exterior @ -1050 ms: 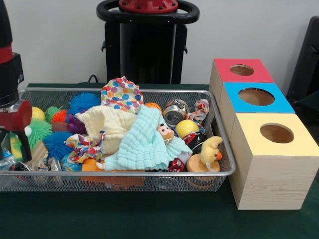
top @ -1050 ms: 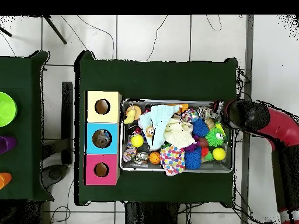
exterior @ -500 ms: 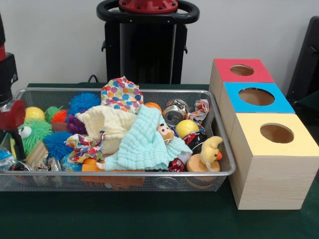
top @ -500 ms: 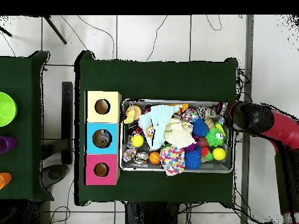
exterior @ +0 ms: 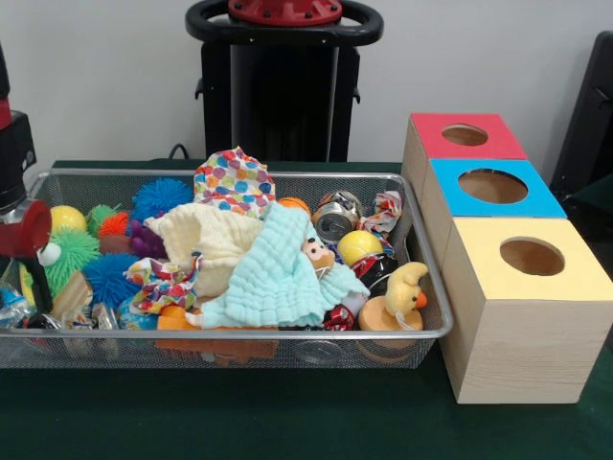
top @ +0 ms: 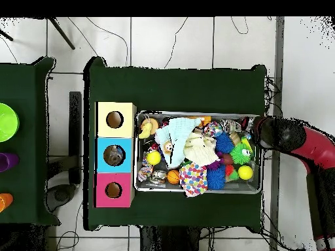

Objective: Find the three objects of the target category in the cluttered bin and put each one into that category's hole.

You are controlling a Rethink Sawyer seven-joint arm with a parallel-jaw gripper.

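Note:
A wire mesh bin point(exterior: 239, 335) holds a heap of mixed things. A mint cloth point(exterior: 278, 273) and a cream cloth point(exterior: 206, 240) lie on top, with a dotted cloth point(exterior: 233, 180) behind. Spiky balls, blue point(exterior: 161, 196) and green point(exterior: 72, 251), fill the left end. Crushed cans point(exterior: 335, 218), a yellow ball point(exterior: 358, 245) and a duck toy point(exterior: 402, 292) lie at the right end. My gripper point(exterior: 36, 292) hangs low at the bin's left end, by the green spiky ball. In the overhead view the gripper point(top: 260, 134) sits at the bin's point(top: 196, 191) right end.
Three wooden boxes with round holes stand in a row right of the bin: red-topped point(exterior: 431, 134), blue-topped point(exterior: 450, 182) and yellow-topped point(exterior: 479, 251). In the overhead view the blue box point(top: 105, 155) has something inside its hole. Dark green cloth point(exterior: 287, 422) covers the table.
My gripper shifted a little outward toward the bin's end wall and slightly lower. Nothing in the bin has visibly moved.

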